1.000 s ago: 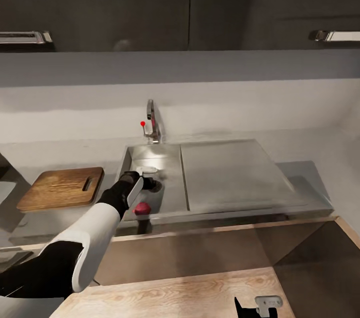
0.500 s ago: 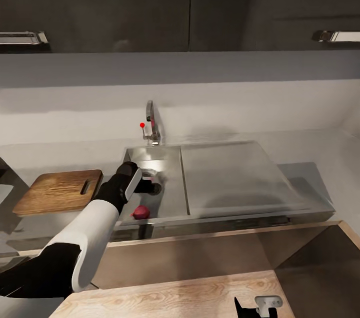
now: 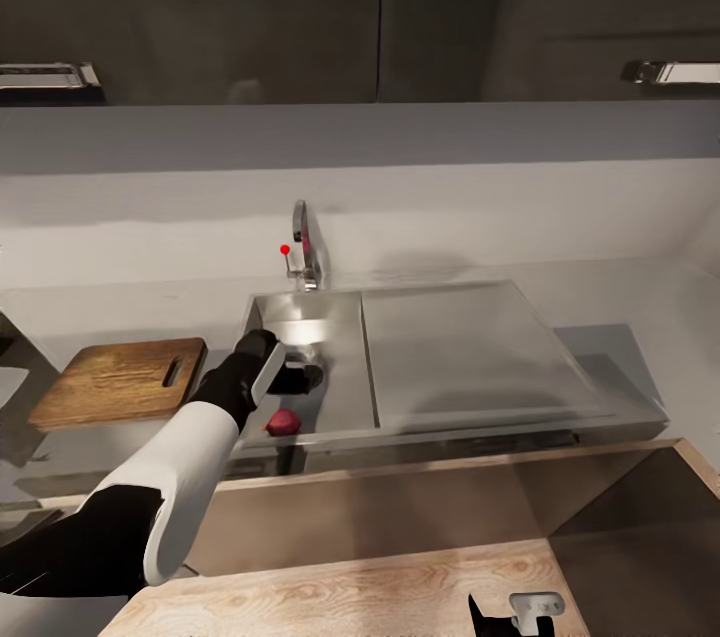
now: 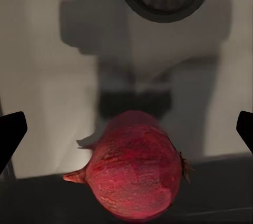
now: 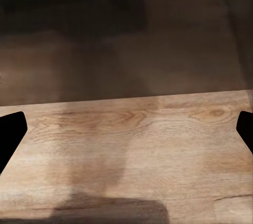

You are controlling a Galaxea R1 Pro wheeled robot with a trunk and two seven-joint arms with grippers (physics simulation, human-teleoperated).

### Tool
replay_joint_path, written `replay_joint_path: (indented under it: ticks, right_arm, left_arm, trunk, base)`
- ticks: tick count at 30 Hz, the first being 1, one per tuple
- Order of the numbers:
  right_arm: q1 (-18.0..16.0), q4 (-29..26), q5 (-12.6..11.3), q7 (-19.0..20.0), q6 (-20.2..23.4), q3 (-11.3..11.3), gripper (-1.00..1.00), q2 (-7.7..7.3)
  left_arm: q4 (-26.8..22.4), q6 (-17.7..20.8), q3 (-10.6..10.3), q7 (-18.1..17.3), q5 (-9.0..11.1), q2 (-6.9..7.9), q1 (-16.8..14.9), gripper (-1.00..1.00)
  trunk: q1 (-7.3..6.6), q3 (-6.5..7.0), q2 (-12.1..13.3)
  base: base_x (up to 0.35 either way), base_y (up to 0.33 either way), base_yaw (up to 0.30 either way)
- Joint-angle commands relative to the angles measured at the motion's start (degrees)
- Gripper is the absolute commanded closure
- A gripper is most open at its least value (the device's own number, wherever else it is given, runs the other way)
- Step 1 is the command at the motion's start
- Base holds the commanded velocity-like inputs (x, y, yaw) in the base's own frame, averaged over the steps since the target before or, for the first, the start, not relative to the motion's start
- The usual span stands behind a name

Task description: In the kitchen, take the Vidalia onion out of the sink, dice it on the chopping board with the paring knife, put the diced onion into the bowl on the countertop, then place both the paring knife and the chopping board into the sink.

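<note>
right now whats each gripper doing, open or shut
Left gripper: open, above the Vidalia onion in the sink, not gripping.
Right gripper: open, empty.

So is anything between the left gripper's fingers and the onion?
No: in the left wrist view the onion lies on the bare sink floor between the open fingertips.

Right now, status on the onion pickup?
Left hand open, over the sink, fingers wide either side of the Vidalia onion. Onion on basin floor near front wall, not gripped. Right hand open over wooden surface. Nothing in the way.
</note>
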Motion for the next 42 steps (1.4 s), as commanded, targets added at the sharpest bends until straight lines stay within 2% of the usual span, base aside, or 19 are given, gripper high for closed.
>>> replay_joint_path:
  ticks: [1,28,42]
  right_arm:
    - [-0.06,-0.03,0.47,0.51,-0.24,-0.49,-1.00,0.09]
    - [-0.06,-0.03,0.47,0.51,-0.15,-0.52,-1.00,0.04]
    - [-0.06,-0.03,0.46,0.51,-0.15,-0.52,-1.00,0.04]
  left_arm:
    - [0.07,0.20,-0.21,0.49,0.55,0.03,-0.03,-1.00]
    - [4.91,0.02,-0.29,0.49,0.38,-0.06,-0.03,-1.00]
    - [5.04,0.01,-0.30,0.49,0.37,-0.06,-0.03,-1.00]
  trunk:
    - [0.01,-0.08,-0.06]
    - [0.01,-0.11,-0.06]
    - [0.01,-1.14,-0.06]
  base:
    - [-0.031,0.000,0.000]
    - [-0.015,0.000,0.000]
    - [0.000,0.000,0.000]
